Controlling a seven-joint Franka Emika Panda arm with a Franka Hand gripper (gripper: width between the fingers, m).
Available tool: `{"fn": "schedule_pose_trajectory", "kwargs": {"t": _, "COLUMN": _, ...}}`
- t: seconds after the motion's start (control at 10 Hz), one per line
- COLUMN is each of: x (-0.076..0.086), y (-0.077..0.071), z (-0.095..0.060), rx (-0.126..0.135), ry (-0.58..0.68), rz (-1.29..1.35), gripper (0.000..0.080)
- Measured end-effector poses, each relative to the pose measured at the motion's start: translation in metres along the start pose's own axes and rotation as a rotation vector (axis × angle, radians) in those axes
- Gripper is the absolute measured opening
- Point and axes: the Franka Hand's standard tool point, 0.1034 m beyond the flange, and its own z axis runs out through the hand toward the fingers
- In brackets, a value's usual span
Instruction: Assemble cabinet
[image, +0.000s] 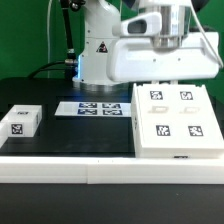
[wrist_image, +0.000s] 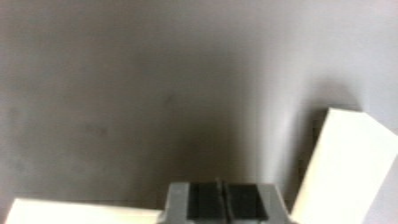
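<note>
Fingers (wrist_image: 205, 203) shut, empty, high by cabinet (image: 178, 120) at bench (image: 70, 140) front edge; I'd ram it if lowered w/o opening.

White cabinet (image: 172, 120) with black-and-white square tags (image: 186, 96); black table (image: 75, 135).

No letters, numbers or brand names are legible in either view. Exterior view: several black-and-white square fiducial tags mark the top face of the large white plastic cabinet (image: 172, 112). The small white rectangular block (image: 20, 121) carries one such tag on top and another on its front side. The marker board (image: 95, 107), thin, flat and white, bears two rows of tags. A dark triangular warning sign (image: 100, 47) stands on the white robot base (image: 97, 62); its symbol is too small to read. Wrist view: no markings visible.
</note>
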Motion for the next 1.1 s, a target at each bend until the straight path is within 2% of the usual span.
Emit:
{"fn": "schedule_pose_trajectory", "kwargs": {"t": 0.4, "x": -0.003, "y": 0.001, "z": 0.010, "rx": 0.000, "ry": -0.001, "rz": -0.014, "gripper": 0.0002}}
{"fn": "schedule_pose_trajectory", "kwargs": {"t": 0.5, "x": -0.002, "y": 0.003, "z": 0.007, "rx": -0.002, "ry": -0.002, "rz": -0.022, "gripper": 0.0002}}
{"fn": "schedule_pose_trajectory", "kwargs": {"t": 1.1, "x": 0.022, "y": 0.009, "z": -0.037, "rx": 0.001, "ry": -0.083, "rz": -0.029, "gripper": 0.0002}}
